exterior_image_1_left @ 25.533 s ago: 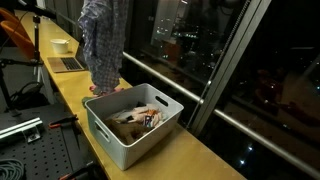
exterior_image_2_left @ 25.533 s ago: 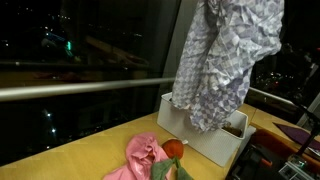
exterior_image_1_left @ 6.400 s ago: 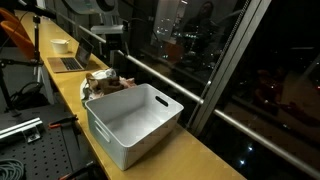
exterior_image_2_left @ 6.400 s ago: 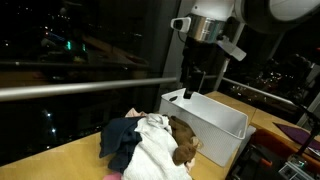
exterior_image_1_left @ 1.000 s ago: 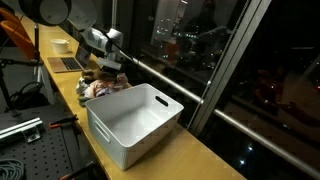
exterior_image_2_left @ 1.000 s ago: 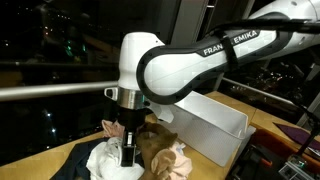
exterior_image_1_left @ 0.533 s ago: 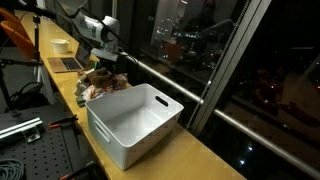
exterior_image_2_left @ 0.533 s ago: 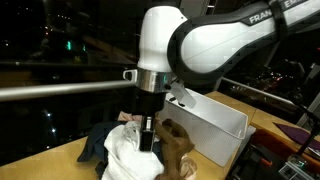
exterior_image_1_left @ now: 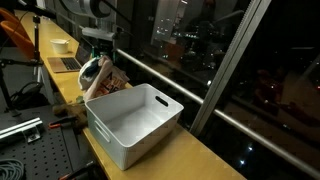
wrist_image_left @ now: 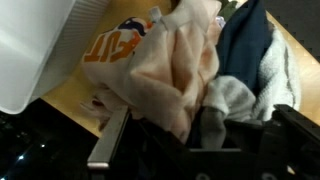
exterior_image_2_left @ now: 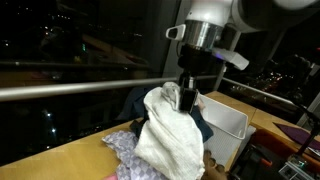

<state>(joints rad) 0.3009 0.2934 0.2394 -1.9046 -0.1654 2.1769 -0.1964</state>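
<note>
My gripper is shut on a bundle of clothes and holds it above the yellow tabletop. A cream-white cloth hangs from the jaws, with a dark blue garment behind it. In the wrist view the cream cloth and the dark blue garment bunch up at the gripper; the jaws show in front of the fabric. In an exterior view the gripper holds the hanging clothes just behind the empty white bin.
A patterned grey cloth and other garments lie on the table under the bundle. The white bin stands beside them. A laptop and a bowl sit further along the table, by the window.
The gripper has come down and now holds the cream cloth and blue garment off the pile.
</note>
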